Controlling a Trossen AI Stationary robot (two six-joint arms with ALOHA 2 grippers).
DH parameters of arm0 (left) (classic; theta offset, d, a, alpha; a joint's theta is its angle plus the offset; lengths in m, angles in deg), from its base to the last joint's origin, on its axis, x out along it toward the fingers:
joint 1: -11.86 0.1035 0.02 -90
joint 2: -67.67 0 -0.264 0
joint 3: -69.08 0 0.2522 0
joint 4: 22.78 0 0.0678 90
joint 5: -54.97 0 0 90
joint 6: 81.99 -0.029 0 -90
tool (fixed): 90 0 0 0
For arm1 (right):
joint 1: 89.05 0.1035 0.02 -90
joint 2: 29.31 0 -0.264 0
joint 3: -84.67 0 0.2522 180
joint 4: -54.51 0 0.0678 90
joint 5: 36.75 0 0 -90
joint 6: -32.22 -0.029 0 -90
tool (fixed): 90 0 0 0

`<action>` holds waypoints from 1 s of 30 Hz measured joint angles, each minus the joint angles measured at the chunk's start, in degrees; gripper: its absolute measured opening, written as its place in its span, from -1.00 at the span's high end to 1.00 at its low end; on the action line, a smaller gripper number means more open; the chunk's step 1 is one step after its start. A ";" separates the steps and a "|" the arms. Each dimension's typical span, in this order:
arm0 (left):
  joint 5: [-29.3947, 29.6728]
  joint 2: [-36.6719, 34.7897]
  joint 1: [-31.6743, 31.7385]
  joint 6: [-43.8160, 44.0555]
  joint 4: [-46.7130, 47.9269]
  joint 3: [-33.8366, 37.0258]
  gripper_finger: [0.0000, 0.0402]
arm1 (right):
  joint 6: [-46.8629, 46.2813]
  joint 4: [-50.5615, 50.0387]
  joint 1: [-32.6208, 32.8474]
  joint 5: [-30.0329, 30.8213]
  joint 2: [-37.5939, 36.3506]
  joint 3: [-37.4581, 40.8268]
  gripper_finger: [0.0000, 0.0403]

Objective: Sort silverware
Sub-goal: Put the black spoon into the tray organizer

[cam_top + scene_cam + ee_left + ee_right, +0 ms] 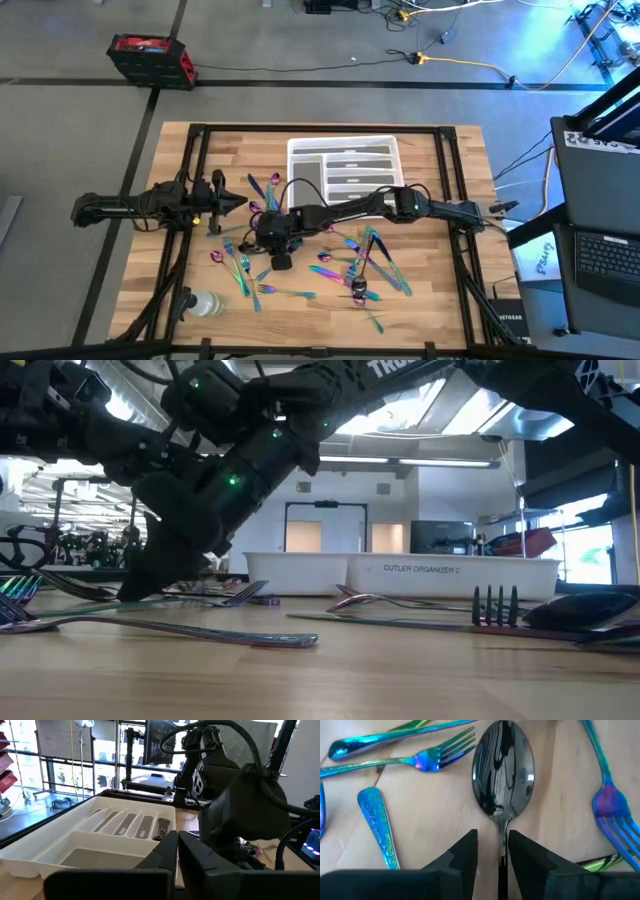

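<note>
Pale wooden planks made up the counter (140,270), with the silverware (375,262) strewn over its middle and near half and a white tray (300,152) at the far edge. Right tool (493,851) was down on the counter near the middle, its fingers (465,855) set narrowly either side of the neck of a dark spoon (503,767), not yet gripping it; the bowl lay flat on the wood ahead. An iridescent fork (427,756) and a blue handle (379,822) lay just beside it. Left tool (177,852) hung toward the left edge, fingers pressed together and holding nothing. A clear bottle (205,303) lay near the front left corner.
</note>
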 joint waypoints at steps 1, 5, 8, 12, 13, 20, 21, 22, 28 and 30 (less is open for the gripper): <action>0.00 0.00 0.01 0.02 0.01 -0.01 1.00 | 0.00 0.63 -0.02 0.00 -0.02 0.43 0.52; -0.01 0.00 0.01 0.01 0.01 0.00 1.00 | 0.02 0.26 -0.02 -0.03 -0.05 0.60 0.63; -0.01 0.00 0.02 0.00 0.01 0.00 1.00 | 0.36 0.23 -0.12 -0.03 -0.04 0.60 0.76; -0.01 0.00 0.02 0.02 0.01 -0.02 1.00 | 0.56 0.82 -1.06 -1.12 -0.04 1.25 0.92; -0.01 0.02 0.00 0.02 0.01 -0.02 1.00 | 0.13 1.72 -1.35 -1.90 -0.07 1.76 0.95; -0.01 0.01 0.02 0.02 0.01 0.00 1.00 | -1.48 2.34 -2.44 -3.61 -2.14 2.33 0.98; 0.00 0.00 0.01 0.02 0.01 -0.01 1.00 | -1.49 2.44 -2.73 -4.15 -2.88 2.33 0.99; -0.01 0.02 0.01 0.00 0.01 -0.02 1.00 | -1.49 2.44 -3.11 -4.72 -3.59 2.33 0.99; -0.01 0.00 0.02 0.00 0.01 0.00 1.00 | -0.37 -1.12 -4.83 -7.43 -8.40 3.02 0.99; -0.01 0.02 0.01 0.00 0.01 -0.01 1.00 | 0.44 -0.87 -4.75 -7.11 -10.77 5.66 0.99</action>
